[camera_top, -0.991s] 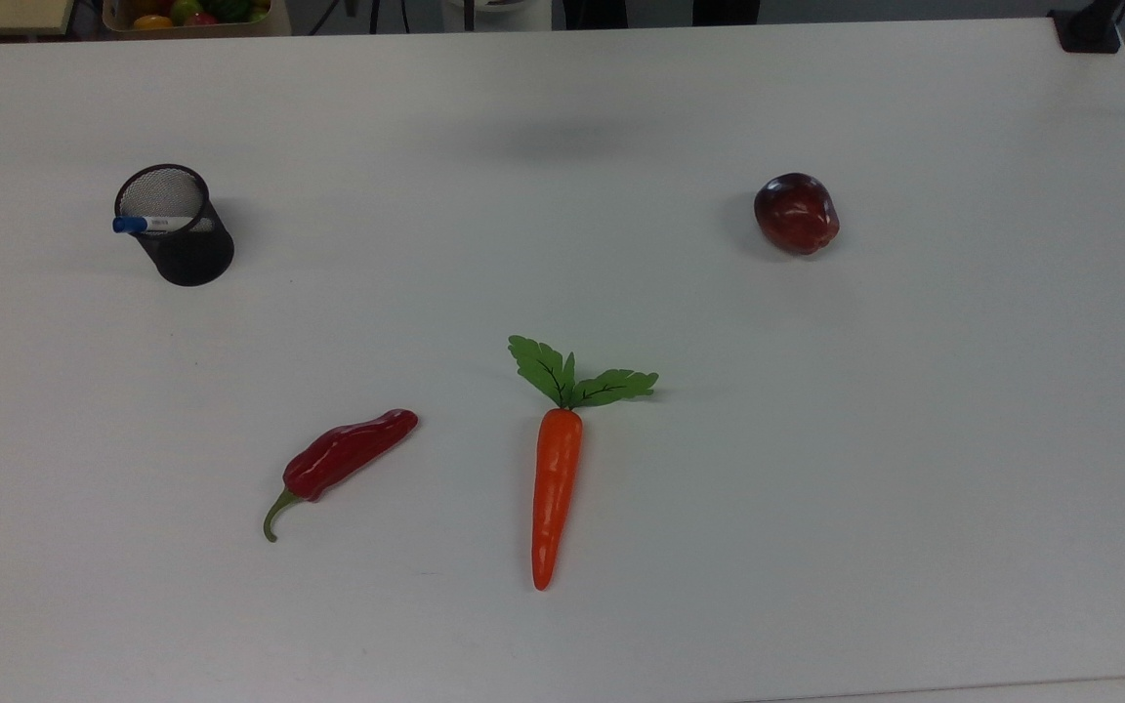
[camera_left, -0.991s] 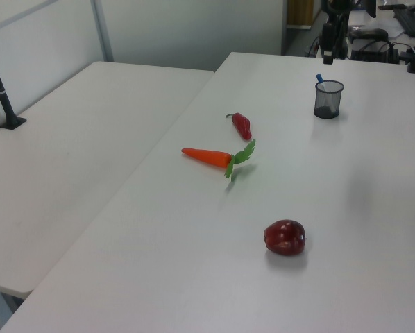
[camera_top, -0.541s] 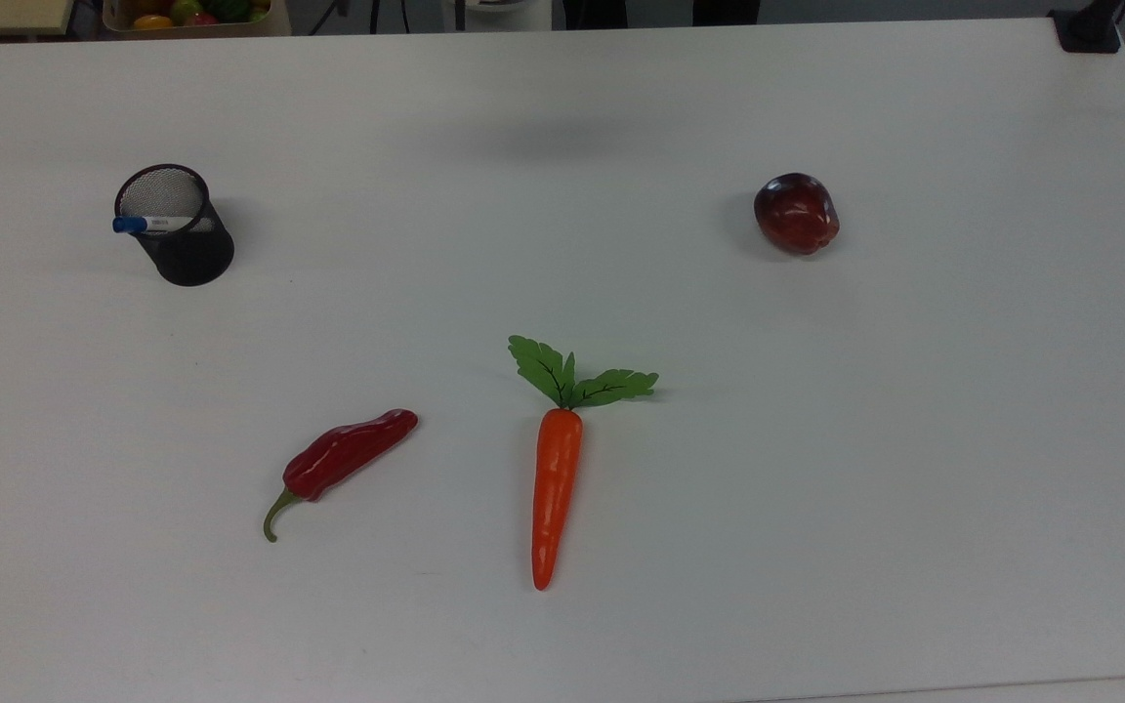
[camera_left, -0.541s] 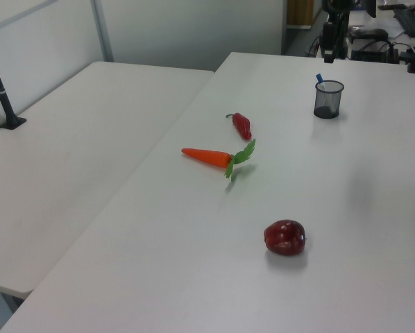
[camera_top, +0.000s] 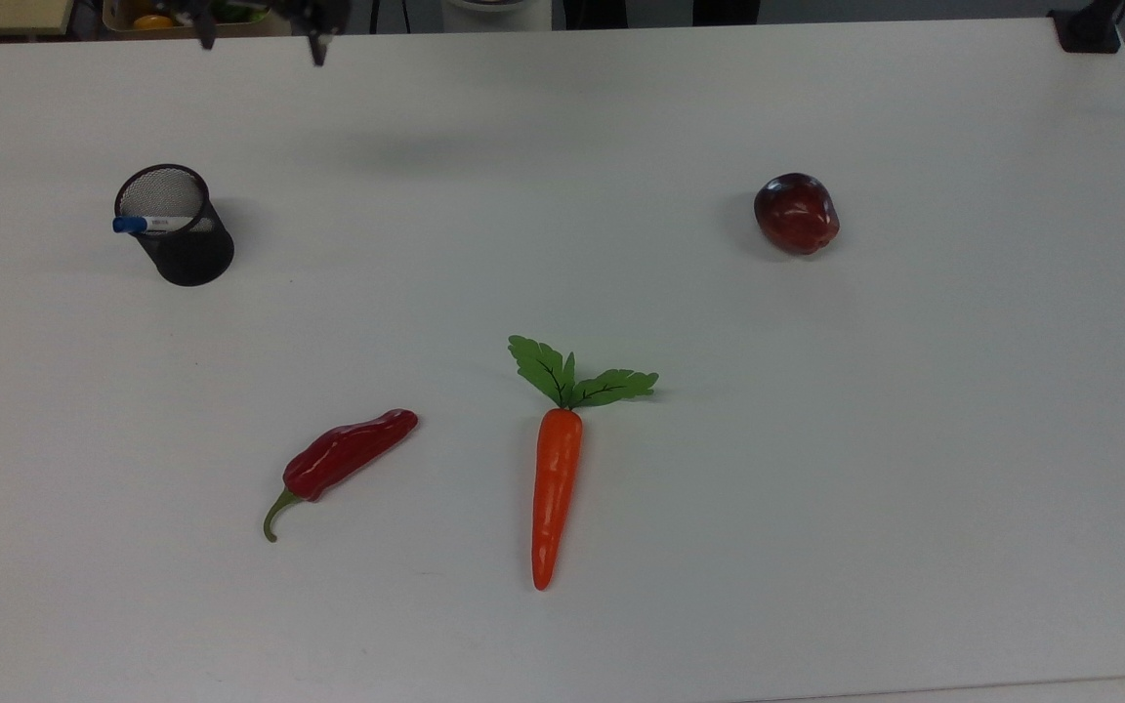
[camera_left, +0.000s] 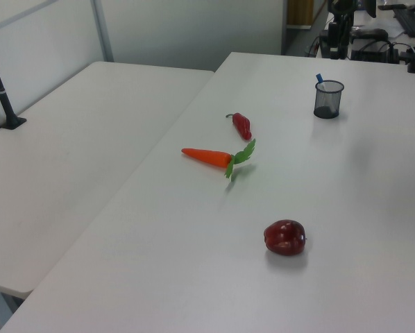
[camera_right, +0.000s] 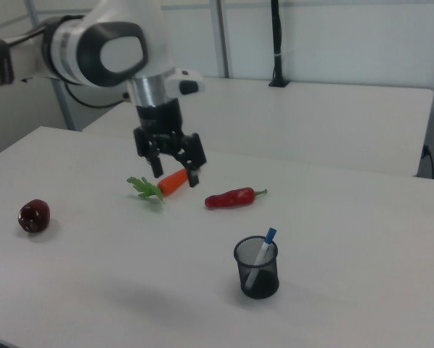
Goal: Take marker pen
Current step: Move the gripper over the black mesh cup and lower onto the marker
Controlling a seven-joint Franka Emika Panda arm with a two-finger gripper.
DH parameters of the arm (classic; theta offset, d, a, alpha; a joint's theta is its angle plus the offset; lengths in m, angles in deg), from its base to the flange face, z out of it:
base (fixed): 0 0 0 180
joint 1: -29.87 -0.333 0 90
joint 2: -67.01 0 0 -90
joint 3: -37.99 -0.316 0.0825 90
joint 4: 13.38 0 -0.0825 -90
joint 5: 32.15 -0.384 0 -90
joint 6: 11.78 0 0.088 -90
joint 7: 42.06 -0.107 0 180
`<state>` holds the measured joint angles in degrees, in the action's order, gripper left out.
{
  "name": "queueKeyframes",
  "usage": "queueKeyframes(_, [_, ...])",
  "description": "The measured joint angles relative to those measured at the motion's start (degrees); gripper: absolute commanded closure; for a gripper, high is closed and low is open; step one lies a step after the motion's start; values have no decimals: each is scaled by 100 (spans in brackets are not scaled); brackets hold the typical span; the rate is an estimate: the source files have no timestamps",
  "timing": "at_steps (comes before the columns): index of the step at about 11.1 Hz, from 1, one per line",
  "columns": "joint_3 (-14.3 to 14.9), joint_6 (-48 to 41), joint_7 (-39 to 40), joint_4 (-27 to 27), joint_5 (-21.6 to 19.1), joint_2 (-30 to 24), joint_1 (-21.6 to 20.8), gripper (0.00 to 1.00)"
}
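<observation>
Carrot (camera_top: 556,488): lies nearest the top view's lower edge, leaves pointing up the white table (camera_top: 914,439).
Chili pepper (camera_top: 343,459): just to the top view's left of the carrot.
Apple (camera_top: 796,213): farther back, toward the top view's right.
Marker pen (camera_top: 147,224): leans inside the black mesh cup (camera_top: 180,234), blue end poking over the rim, at the top view's left.
Gripper (camera_right: 175,172): fingers spread apart and holding nothing, hanging above the table, well apart from the cup.
</observation>
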<state>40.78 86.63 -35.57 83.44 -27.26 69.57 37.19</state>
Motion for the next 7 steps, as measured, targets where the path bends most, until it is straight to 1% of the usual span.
queueKeyframes(2, [15, 600, 144, -2, 0, 399, 366, 1])
queueKeyframes(4, [19, 1250, 221, -6, 0, 801, 705, 5])
queueKeyframes(5, [20, 1521, 249, -10, 0, 949, 836, 11])
queueKeyframes(7, [19, 1961, 332, -21, 0, 1205, 1002, 27])
